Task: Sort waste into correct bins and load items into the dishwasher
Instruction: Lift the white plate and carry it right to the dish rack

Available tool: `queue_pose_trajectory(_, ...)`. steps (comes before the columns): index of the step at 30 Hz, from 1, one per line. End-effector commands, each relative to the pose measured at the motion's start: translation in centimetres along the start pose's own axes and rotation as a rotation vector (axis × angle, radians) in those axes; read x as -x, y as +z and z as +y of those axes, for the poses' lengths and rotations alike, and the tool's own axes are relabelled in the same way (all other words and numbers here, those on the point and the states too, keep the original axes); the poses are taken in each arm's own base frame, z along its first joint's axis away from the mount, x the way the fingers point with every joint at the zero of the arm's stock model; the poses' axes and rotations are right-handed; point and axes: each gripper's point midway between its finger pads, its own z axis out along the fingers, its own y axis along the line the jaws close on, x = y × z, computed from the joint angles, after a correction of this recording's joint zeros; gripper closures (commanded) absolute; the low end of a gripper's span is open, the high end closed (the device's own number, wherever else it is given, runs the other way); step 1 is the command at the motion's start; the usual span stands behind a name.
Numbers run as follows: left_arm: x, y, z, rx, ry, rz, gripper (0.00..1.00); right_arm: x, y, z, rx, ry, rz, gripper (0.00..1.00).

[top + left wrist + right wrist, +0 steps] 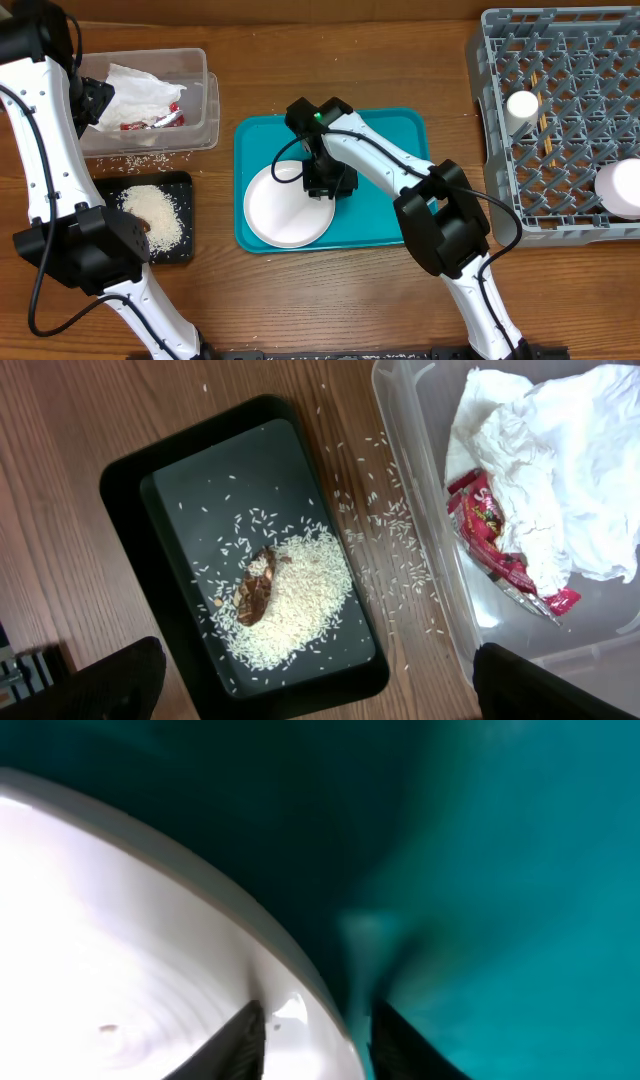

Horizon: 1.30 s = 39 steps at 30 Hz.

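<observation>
The white plate (285,205) lies on the teal tray (390,135). My right gripper (325,185) is down at the plate's far right rim. In the right wrist view its fingers (315,1030) sit close together either side of the plate's rim (120,920), one on the plate and one on the teal tray (500,870). My left gripper (320,690) is open and empty above the black tray (130,480) of rice (290,600) with a brown scrap (258,588). The clear tub (420,510) holds the napkin (560,450) and red packet (490,530). No grey dish shows.
The grey dish rack (560,120) at the right holds a white cup (522,105), a white bowl (620,188) and chopsticks (543,90). Loose rice grains (140,160) lie on the wood between the tub (205,100) and the black tray (180,185).
</observation>
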Motion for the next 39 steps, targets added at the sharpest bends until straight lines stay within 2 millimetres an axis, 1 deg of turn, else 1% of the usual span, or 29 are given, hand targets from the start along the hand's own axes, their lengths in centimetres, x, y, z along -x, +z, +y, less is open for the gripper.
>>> queue_pose_trajectory(1, 0.0, -0.8, 0.2, -0.011, -0.011, -0.015, 0.00, -0.7, 1.1, -0.9, -0.047, 0.003, 0.028, 0.75)
queue_pose_trajectory(3, -0.1, -0.8, 0.2, -0.011, -0.011, -0.015, 0.00, -0.6, 0.5, -1.1, -0.057, 0.003, 0.025, 0.80)
queue_pose_trajectory(4, 0.0, -0.8, 0.2, -0.011, -0.011, -0.015, 0.00, -0.6, 0.1, -1.2, -0.062, 0.006, 0.023, 0.84)
queue_pose_trajectory(6, 0.0, -0.8, 0.2, -0.011, -0.011, -0.015, 0.00, -0.1, -1.1, -1.8, -0.079, 0.012, 0.012, 0.96)
queue_pose_trajectory(8, 0.0, -0.8, 0.2, -0.011, -0.011, -0.015, 0.00, 0.5, -2.9, -2.8, -0.097, 0.002, 0.000, 0.96)
queue_pose_trajectory(9, 0.0, -0.8, 0.2, -0.011, -0.011, -0.015, 0.00, 1.3, -5.2, -4.4, -0.129, 0.016, -0.021, 0.96)
queue_pose_trajectory(12, 0.0, -0.8, 0.2, -0.011, -0.011, -0.015, 0.00, 3.1, -9.8, -7.9, -0.197, 0.071, -0.097, 0.96)
queue_pose_trajectory(13, 0.0, -0.8, 0.2, -0.011, -0.011, -0.015, 0.00, 4.0, -11.3, -8.4, -0.165, 0.035, -0.132, 0.96)
queue_pose_trajectory(14, 0.0, -0.8, 0.2, -0.011, -0.011, -0.015, 0.00, 4.7, -12.8, -9.2, -0.146, 0.040, -0.171, 0.96)
queue_pose_trajectory(16, 0.0, -0.8, 0.2, -0.011, -0.011, -0.015, 0.00, 6.1, -16.1, -11.7, -0.111, 0.107, -0.258, 0.96)
queue_pose_trajectory(18, 0.0, -0.8, 0.2, -0.011, -0.011, -0.015, 0.00, 7.2, -19.2, -14.8, -0.080, 0.175, -0.336, 0.96)
queue_pose_trajectory(19, 0.0, -0.8, 0.2, -0.011, -0.011, -0.015, 0.00, 7.6, -20.9, -17.0, -0.078, 0.224, -0.382, 0.96)
queue_pose_trajectory(20, 0.0, -0.8, 0.2, -0.011, -0.011, -0.015, 0.00, 7.9, -22.1, -18.9, -0.085, 0.263, -0.415, 0.96)
queue_pose_trajectory(21, 0.0, -0.8, 0.2, -0.011, -0.011, -0.015, 0.00, 8.0, -23.9, -22.1, -0.114, 0.330, -0.466, 0.96)
queue_pose_trajectory(22, 0.0, -0.8, 0.2, -0.011, -0.011, -0.015, 0.00, 7.9, -25.1, -24.8, -0.148, 0.385, -0.502, 0.96)
queue_pose_trajectory(24, 0.0, -0.8, 0.2, -0.011, -0.011, -0.015, 0.00, 7.3, -27.3, -29.8, -0.201, 0.493, -0.562, 0.96)
queue_pose_trajectory(25, 0.0, -0.8, 0.2, -0.011, -0.011, -0.015, 0.00, 7.0, -28.0, -31.9, -0.219, 0.540, -0.582, 0.96)
queue_pose_trajectory(28, 0.0, -0.8, 0.2, -0.011, -0.011, -0.015, 0.00, 5.9, -29.6, -39.0, -0.271, 0.701, -0.638, 0.96)
queue_pose_trajectory(30, 0.0, -0.8, 0.2, -0.011, -0.011, -0.015, 0.00, 5.4, -30.0, -43.0, -0.293, 0.791, -0.670, 0.96)
queue_pose_trajectory(33, 0.0, -0.8, 0.2, -0.011, -0.011, -0.015, 0.00, 5.0, -30.8, -48.0, -0.307, 0.904, -0.734, 0.96)
queue_pose_trajectory(36, 0.0, -0.8, 0.2, -0.011, -0.011, -0.015, 0.00, 5.1, -31.5, -51.6, -0.328, 0.955, -0.803, 0.96)
queue_pose_trajectory(39, 0.0, -0.8, 0.2, -0.011, -0.011, -0.015, 0.00, 5.9, -31.8, -54.1, -0.371, 0.919, -0.853, 0.96)
